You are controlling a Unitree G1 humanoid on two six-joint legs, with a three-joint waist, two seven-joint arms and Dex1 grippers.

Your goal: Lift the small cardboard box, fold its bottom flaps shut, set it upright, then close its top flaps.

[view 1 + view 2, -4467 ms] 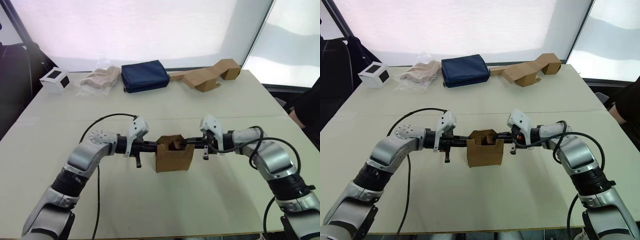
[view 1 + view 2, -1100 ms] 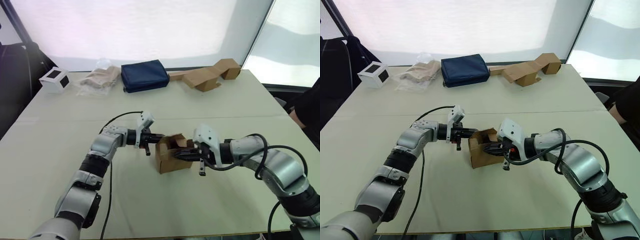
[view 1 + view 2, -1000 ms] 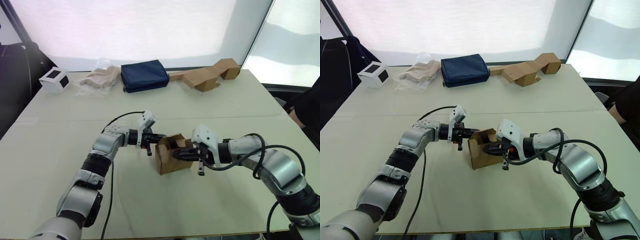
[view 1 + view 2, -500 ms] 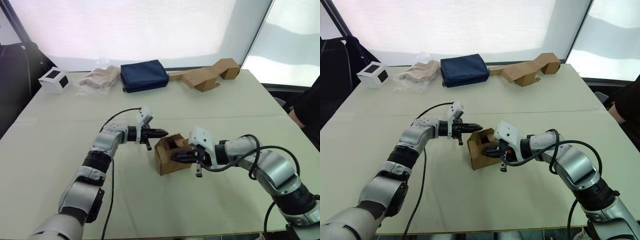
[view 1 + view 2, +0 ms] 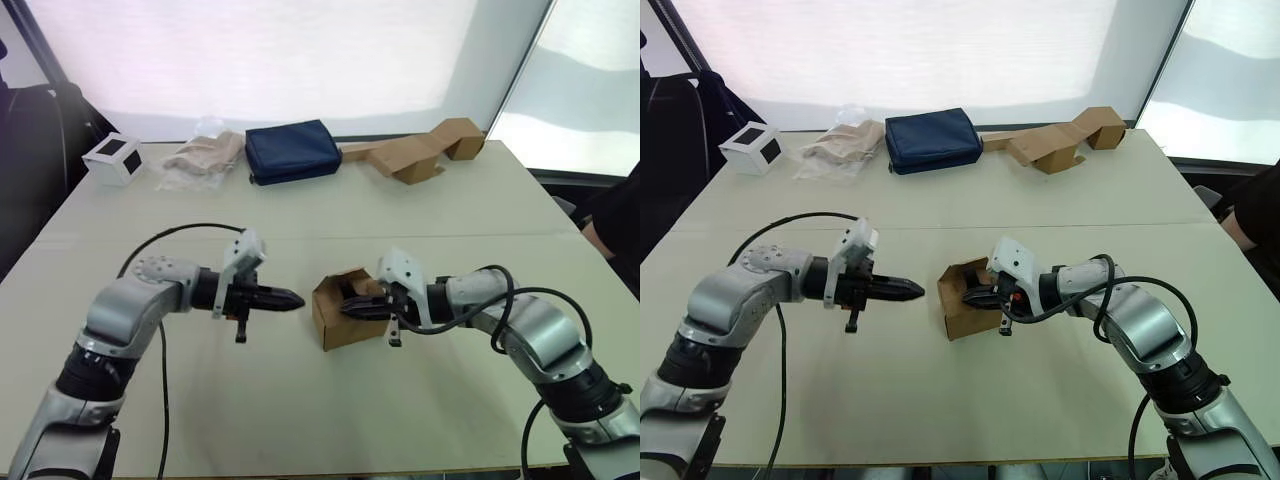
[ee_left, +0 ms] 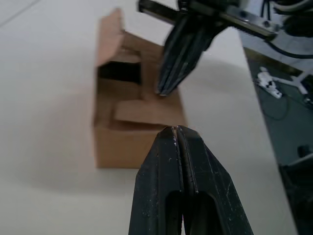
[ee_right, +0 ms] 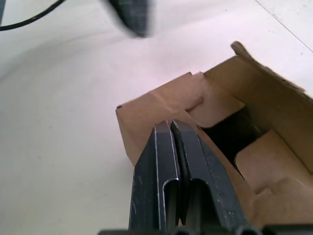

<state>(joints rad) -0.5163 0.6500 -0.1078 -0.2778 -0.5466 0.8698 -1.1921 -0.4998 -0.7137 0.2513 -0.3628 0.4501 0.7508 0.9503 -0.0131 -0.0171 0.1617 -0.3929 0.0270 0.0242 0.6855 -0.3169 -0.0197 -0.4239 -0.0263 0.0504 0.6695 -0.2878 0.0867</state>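
The small cardboard box [image 5: 343, 318] stands upright on the table's near middle. Its top flaps are partly folded in around a dark opening [image 7: 229, 137], and one flap [image 6: 110, 30] still stands up. My right gripper [image 5: 347, 308] is shut, with nothing held. It reaches over the box's right wall, its tips down on a folded-in top flap [image 6: 146, 110]. My left gripper [image 5: 296, 298] is shut and empty. It points at the box's left wall from a short gap away. The bottom flaps are hidden under the box.
Along the far edge lie a white cube with black squares [image 5: 112, 158], a plastic bag of beige stuff [image 5: 200, 157], a navy pouch [image 5: 291, 151] and a strip of joined cardboard pieces [image 5: 420, 152]. A person's dark sleeve [image 5: 612, 212] shows at the right edge.
My left gripper has drawn back to the left, away from the box's far left corner. The right gripper stays shut over the box top. The box has not moved.
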